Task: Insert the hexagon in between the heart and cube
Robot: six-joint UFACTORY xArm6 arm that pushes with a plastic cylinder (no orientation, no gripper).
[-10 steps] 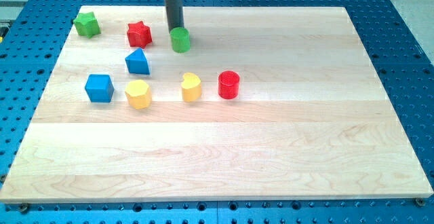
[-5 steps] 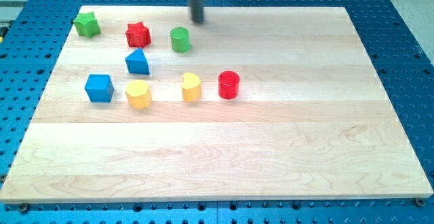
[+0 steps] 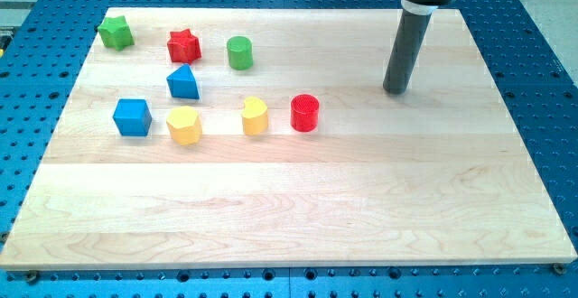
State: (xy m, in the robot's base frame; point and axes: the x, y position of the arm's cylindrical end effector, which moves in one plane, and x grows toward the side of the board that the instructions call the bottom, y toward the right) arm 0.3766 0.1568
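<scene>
The yellow hexagon (image 3: pixel 183 125) lies on the wooden board (image 3: pixel 298 217) in the left half, toward the left edge, just beside the blue cube (image 3: pixel 132 116) and apart from the yellow heart (image 3: pixel 255 116), which sits nearer the board's middle. It already rests roughly between those two, though crowded toward the cube.

In the camera view, my tip (image 3: pixel 395 90) is down on the board in the right half, nearer the top edge, well apart from every block. There are no jaws on this rod, so there is nothing to spread or press.

The other blocks: a red cylinder (image 3: pixel 305 113) just beside the heart on its right, a blue triangle (image 3: pixel 182 82) above the hexagon, a red star (image 3: pixel 184 45) and a green cylinder (image 3: pixel 239 52) near the top edge, and a green star (image 3: pixel 116 32) by the top left corner.

Risks, as I judge them: a straight run toward the hexagon would clip the red cylinder or the heart and scatter the gap. An off-centre push could spin the hexagon into the cube, or drive it toward the blue triangle.
</scene>
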